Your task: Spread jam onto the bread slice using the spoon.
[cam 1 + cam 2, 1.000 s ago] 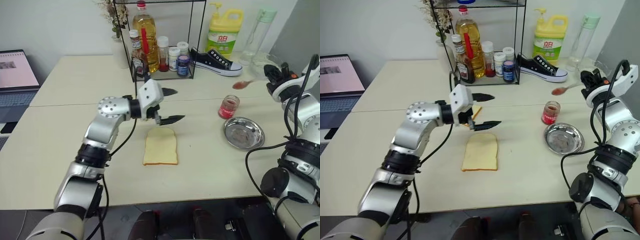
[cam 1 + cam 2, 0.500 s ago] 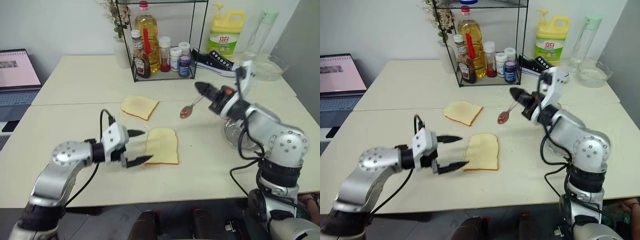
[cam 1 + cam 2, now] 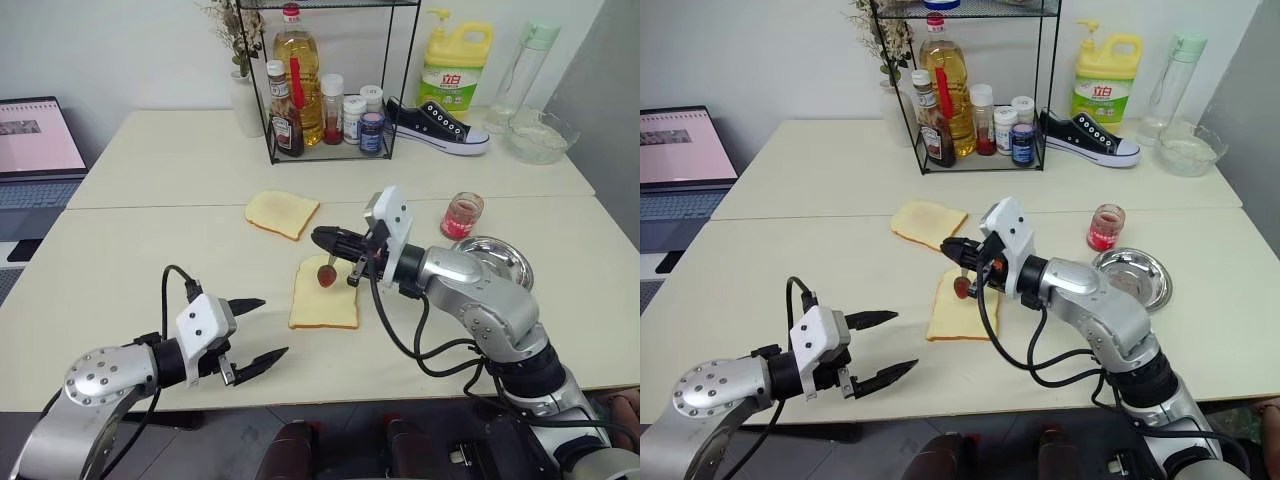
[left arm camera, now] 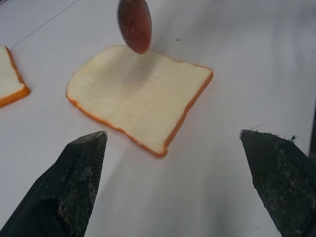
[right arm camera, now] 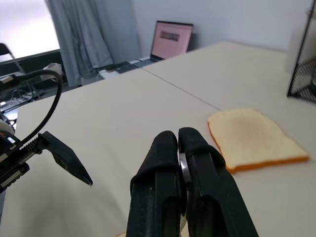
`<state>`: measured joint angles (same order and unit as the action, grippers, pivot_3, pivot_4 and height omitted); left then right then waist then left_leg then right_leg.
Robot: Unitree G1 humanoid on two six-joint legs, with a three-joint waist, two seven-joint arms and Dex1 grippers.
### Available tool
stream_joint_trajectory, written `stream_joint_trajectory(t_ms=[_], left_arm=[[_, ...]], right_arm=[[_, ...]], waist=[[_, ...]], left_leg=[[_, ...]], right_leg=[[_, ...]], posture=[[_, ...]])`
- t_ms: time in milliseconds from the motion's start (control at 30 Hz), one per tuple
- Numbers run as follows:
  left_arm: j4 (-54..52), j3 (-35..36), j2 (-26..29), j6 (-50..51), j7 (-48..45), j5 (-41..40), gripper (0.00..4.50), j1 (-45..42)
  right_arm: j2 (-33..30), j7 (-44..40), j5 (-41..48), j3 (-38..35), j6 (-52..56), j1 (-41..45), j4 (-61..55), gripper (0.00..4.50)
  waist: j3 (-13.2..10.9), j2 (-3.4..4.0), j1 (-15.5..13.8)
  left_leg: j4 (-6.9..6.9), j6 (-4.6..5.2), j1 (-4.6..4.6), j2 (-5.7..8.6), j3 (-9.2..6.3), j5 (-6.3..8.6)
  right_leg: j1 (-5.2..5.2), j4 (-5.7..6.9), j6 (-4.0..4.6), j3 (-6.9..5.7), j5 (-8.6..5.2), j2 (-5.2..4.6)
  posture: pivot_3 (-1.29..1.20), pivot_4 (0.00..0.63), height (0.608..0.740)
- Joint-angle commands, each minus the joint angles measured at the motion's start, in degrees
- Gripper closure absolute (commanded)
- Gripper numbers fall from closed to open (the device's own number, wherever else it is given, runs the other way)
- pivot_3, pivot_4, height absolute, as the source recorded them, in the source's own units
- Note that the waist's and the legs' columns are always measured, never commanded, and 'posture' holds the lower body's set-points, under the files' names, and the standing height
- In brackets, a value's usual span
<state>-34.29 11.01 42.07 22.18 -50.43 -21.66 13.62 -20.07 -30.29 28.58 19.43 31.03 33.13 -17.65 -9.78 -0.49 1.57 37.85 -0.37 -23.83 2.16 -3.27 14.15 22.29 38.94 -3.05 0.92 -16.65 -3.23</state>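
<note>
**Loaded spoon over the slice, spread not yet begun**

Item 1, right gripper (image 3: 333, 240): jaws pinched tight on the handle of the spoon (image 3: 329, 270). The handle hangs down and slightly outward from the fingertips, so the long axis runs steeply toward the table, bowl lowest. The bowl carries a red dab of jam (image 4: 135, 25).

Item 2, bread slice (image 3: 324, 293): lies flat directly below the claw's tips, its domed end nearest under the spoon bowl, its long axis running away from there toward the robot. In the left wrist view the bowl hangs just above the domed end with a soft shadow under it; contact cannot be confirmed (most likely a small gap remains). The coming move therefore turns on a short descent, then a drag along the slice's length.

Item 3, left gripper (image 3: 250, 335): jaws spread wide, holding nothing, standing well apart from the slice on the near-left side of it. The right arm is by far the nearer one and already has the tool.

Item 4, containers:
- jam jar (image 3: 461, 214): short clear glass, red contents, lid off, beyond and to the right of the right claw.
- steel dish (image 3: 504, 262): just beside the jar, nearer the robot; apparently empty.
- second slice (image 3: 281, 213): beyond the claw to its left (not the target).
</note>
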Motion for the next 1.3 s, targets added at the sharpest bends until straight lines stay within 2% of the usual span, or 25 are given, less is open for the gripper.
stream_joint_trajectory(t_ms=[33,267,467,1300], left_arm=[[-4.02,2.02,-1.00,0.95,2.93,-1.73,0.00,-0.06],[-4.91,2.10,-1.74,1.98,5.61,-2.29,0.00,0.19],[-5.47,2.09,-1.76,2.60,6.51,-3.04,0.00,0.28],[-0.87,1.14,-0.73,-0.41,4.01,-2.41,0.00,-1.42]], right_arm=[[0.05,-6.58,-6.90,2.36,-11.67,1.12,2.22,4.47],[2.42,-11.70,-13.13,3.05,-22.20,1.38,8.32,4.47],[3.37,-14.81,-15.85,3.12,-26.11,1.13,10.25,4.47],[3.23,-15.80,-16.38,0.81,-23.62,0.00,7.44,4.47]], waist=[[0.00,0.00,-0.03],[0.00,0.00,0.00],[0.00,0.00,-0.02],[0.00,0.00,-0.02]], left_leg=[[0.00,0.00,0.00,0.00,0.00,0.00],[0.00,-0.01,0.02,0.00,0.00,0.00],[0.00,-0.03,0.02,0.00,0.00,0.00],[0.00,-0.04,0.03,0.00,-0.01,0.01]], right_leg=[[0.00,0.00,0.00,-0.02,0.00,0.00],[0.00,0.01,0.00,-0.01,0.00,0.00],[0.00,0.01,0.01,0.01,0.00,-0.01],[0.00,0.01,0.01,0.01,0.00,-0.06]], posture=[[0.00,0.150,0.740],[0.00,0.150,0.740],[0.00,0.150,0.740],[0.00,0.150,0.740]])
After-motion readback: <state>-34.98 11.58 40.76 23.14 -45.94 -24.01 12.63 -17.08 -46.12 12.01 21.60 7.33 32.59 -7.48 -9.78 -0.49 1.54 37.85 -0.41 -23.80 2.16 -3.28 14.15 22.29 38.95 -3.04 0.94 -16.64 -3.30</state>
